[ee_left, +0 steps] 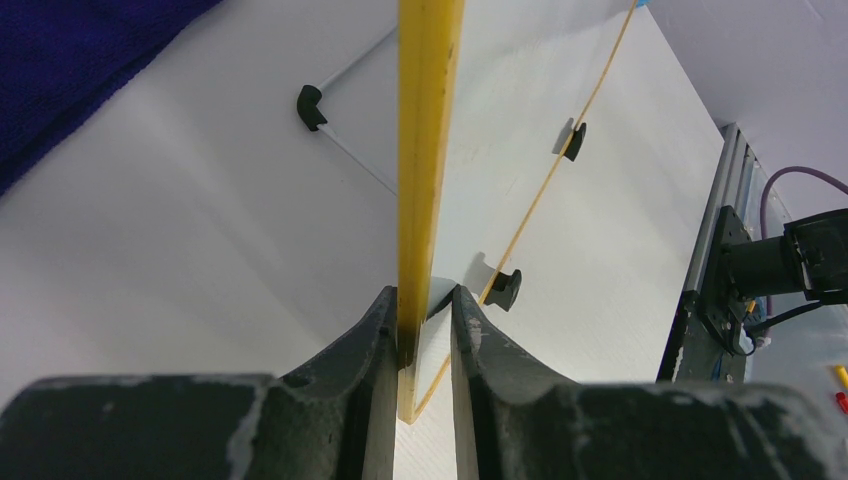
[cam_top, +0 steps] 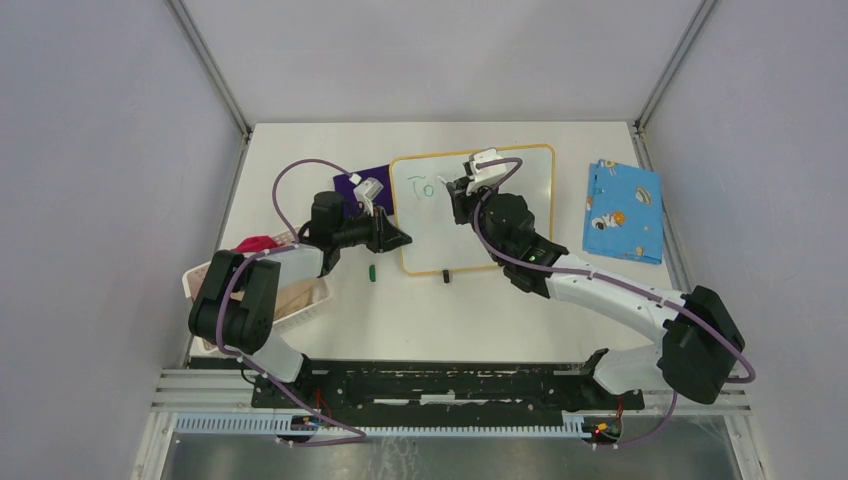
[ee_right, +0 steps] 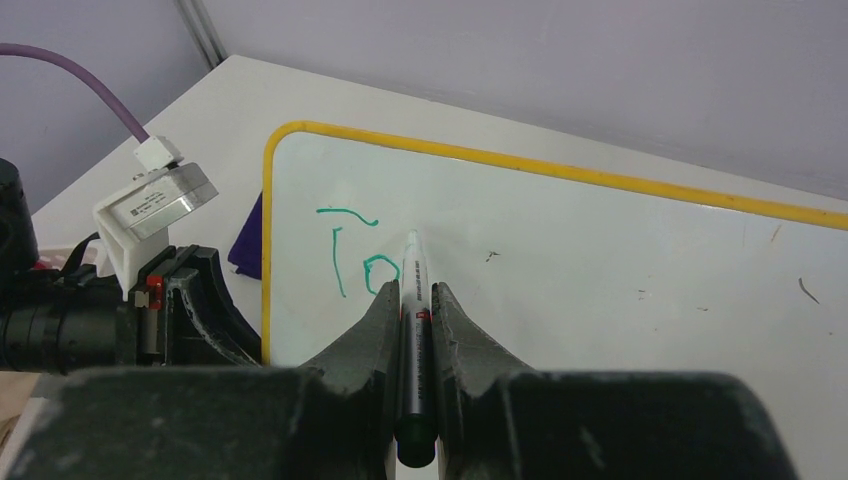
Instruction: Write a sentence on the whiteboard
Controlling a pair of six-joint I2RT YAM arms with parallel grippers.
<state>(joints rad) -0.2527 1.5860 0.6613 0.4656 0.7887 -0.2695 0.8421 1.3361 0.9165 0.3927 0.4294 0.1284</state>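
From above: whiteboard (cam_top: 430, 240) lies mid-worktop (cam_top: 480, 310), w/ only "To" of the sentence (cam_top: 422, 187) in green near its top-left corner. Barely begun, I'd say; nearly all words left.

Left wrist: left claw (ee_left: 425, 300) is clenched on the board's yellow frame, prob. steadying it.

Right wrist: right claw (ee_right: 415, 295) is nearly closed, grasping the marker (ee_right: 412, 260), tip at the board just right of the "o".

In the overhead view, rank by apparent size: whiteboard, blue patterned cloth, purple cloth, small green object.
1. whiteboard
2. blue patterned cloth
3. purple cloth, partly hidden under the left arm, so unsure
4. small green object
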